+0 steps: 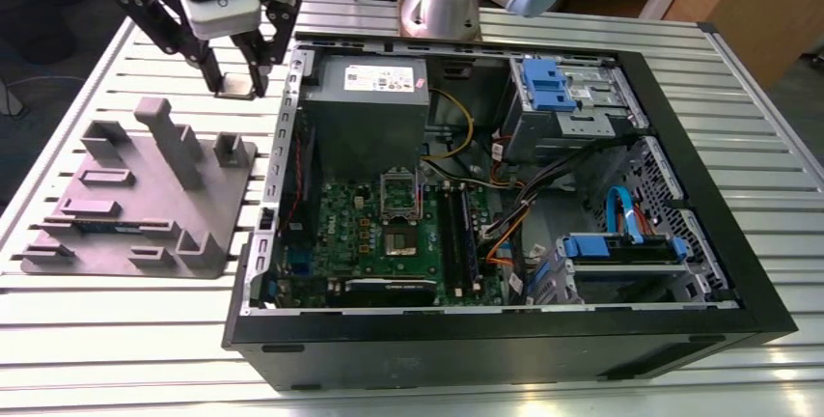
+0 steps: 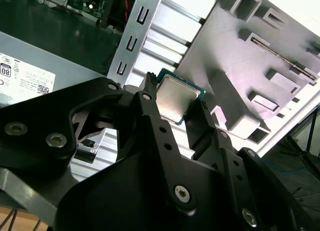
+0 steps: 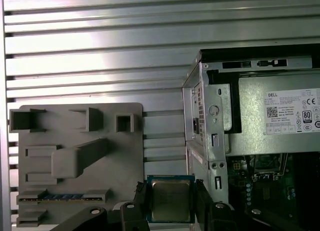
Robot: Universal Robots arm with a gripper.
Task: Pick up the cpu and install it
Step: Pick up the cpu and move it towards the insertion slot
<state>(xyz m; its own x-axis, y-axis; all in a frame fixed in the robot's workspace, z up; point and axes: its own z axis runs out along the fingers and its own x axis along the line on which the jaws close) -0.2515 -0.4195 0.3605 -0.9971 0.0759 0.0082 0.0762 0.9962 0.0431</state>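
Jaws pinch cpu [image 3: 170,200] by opposite edges, lid up, likely so its underside goes untouched and level to the socket [image 1: 400,190]; it hangs between tray [image 1: 129,185] and case [image 1: 451,349].

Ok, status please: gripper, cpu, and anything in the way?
Gripper shut on cpu. Cpu held off the table, between tray and case. Case wall stands between it and the board.
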